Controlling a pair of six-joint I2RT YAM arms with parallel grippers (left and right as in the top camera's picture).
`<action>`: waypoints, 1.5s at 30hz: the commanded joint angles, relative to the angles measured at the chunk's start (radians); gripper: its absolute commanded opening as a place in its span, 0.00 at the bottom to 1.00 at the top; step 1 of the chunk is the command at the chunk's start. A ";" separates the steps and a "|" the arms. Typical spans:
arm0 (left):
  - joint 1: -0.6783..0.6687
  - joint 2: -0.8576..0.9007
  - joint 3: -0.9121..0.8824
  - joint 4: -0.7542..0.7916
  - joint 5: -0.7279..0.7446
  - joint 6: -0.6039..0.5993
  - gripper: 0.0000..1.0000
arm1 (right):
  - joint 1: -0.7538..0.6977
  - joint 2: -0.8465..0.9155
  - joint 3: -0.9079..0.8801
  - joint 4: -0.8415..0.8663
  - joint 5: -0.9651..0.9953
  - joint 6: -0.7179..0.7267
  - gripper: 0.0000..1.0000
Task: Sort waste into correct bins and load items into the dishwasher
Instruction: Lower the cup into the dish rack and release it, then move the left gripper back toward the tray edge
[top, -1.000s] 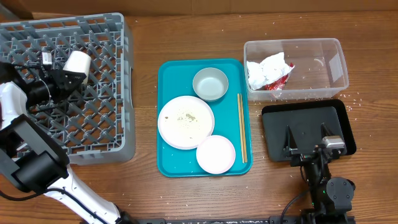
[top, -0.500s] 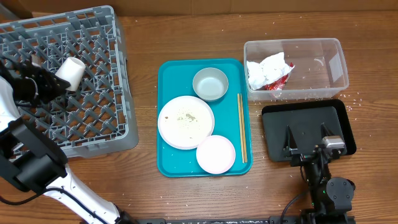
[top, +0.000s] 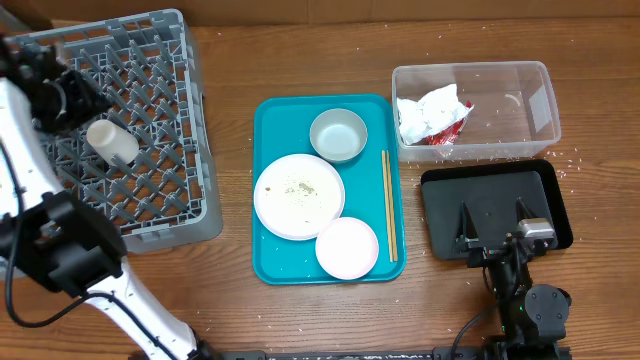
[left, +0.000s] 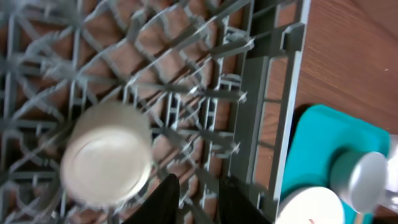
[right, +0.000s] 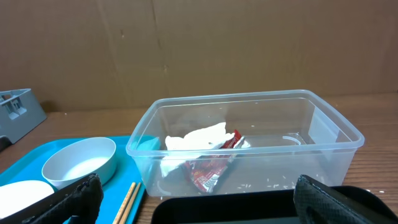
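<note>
Teal tray (top: 275, 120) beside grey rack (top: 196, 120), cup (top: 112, 142) inside

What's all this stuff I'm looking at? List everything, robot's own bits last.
dish rack: one, grey, table's left.
cup: one, white, in the rack.
tray: one, teal, table's middle.
bowl: one, grey, tray's far end.
large plate: one, white with crumbs, middle of tray.
small plate: one, white, tray's near end.
chopsticks: one pair, wooden, tray's right edge.
clear bin: one, see-through, far right.
crumpled paper: one, white, in clear bin.
wrapper: one, red, in clear bin.
black bin: one, black, near right.
table: one, brown wood, under everything.
left arm: one, white, above rack, jaws nearly shut.
right arm: one, black, at black bin, jaws open.
</note>
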 joint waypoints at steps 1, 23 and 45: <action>-0.075 0.009 -0.006 0.034 -0.139 -0.052 0.18 | 0.007 -0.007 -0.010 0.006 0.006 -0.003 1.00; -0.507 0.009 -0.211 0.180 -0.604 -0.422 0.68 | 0.007 -0.007 -0.010 0.006 0.006 -0.003 1.00; -0.480 0.009 -0.378 0.328 -0.515 -0.435 0.37 | 0.007 -0.007 -0.010 0.006 0.006 -0.003 1.00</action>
